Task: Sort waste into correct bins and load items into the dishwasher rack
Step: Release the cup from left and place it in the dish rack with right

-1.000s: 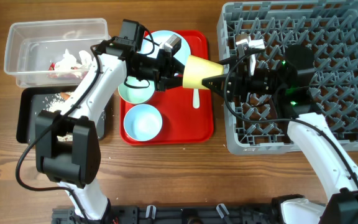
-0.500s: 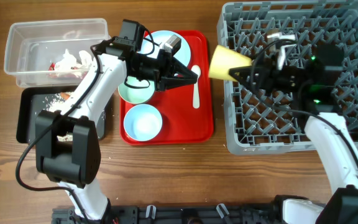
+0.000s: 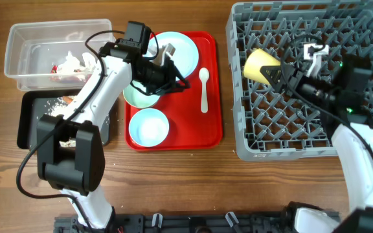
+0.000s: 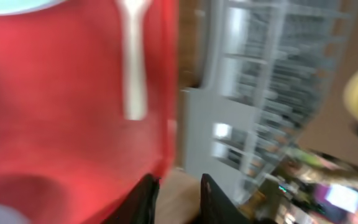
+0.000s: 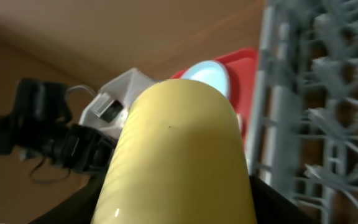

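My right gripper (image 3: 278,72) is shut on the small yellow cup (image 3: 261,65) and holds it on its side above the left part of the grey dishwasher rack (image 3: 303,141). The cup fills the right wrist view (image 5: 179,162). My left gripper (image 3: 181,83) is open and empty over the red tray (image 3: 209,126), beside the pale green bowl (image 3: 138,97). The light blue plate (image 3: 180,48), a pale blue bowl (image 3: 149,126) and the white spoon (image 3: 204,87) lie on the tray. The spoon also shows in the left wrist view (image 4: 133,62).
The clear tub (image 3: 24,39) at the far left holds the red-and-white wrapper (image 3: 70,65). The black tray (image 3: 28,126) in front of it has white grains (image 3: 63,100). The rack's upright pegs stand under the cup.
My right gripper has carried the yellow cup rightwards from the tray's edge to above the rack. My left gripper has let go of it and drawn back left over the tray.
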You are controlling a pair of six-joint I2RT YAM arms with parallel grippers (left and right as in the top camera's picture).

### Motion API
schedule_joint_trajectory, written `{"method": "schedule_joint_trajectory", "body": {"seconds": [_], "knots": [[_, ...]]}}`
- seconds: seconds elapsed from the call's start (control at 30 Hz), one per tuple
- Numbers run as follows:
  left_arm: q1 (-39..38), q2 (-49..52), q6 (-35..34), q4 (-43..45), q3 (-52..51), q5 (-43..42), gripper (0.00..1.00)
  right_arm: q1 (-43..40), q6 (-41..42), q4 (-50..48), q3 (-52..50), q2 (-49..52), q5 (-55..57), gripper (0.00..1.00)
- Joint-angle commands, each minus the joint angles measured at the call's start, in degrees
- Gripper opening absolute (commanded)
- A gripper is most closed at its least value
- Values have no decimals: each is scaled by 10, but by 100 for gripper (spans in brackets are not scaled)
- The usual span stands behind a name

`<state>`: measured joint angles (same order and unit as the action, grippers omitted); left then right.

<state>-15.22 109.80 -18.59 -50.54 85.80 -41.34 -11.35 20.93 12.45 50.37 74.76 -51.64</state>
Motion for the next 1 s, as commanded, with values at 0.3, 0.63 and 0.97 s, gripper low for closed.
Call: {"method": "schedule_joint_trajectory", "body": {"seconds": [0.3, 0.63, 0.97], "knots": [[1, -15, 1, -12, 4, 143, 27, 2, -89, 410, 207, -79, 324, 44], [1, -15, 1, -13, 4, 197, 29, 4, -89, 601, 214, -11, 429, 43], [1, -15, 1, -14, 4, 205, 29, 88, -68, 624, 214, 82, 482, 45]]}}
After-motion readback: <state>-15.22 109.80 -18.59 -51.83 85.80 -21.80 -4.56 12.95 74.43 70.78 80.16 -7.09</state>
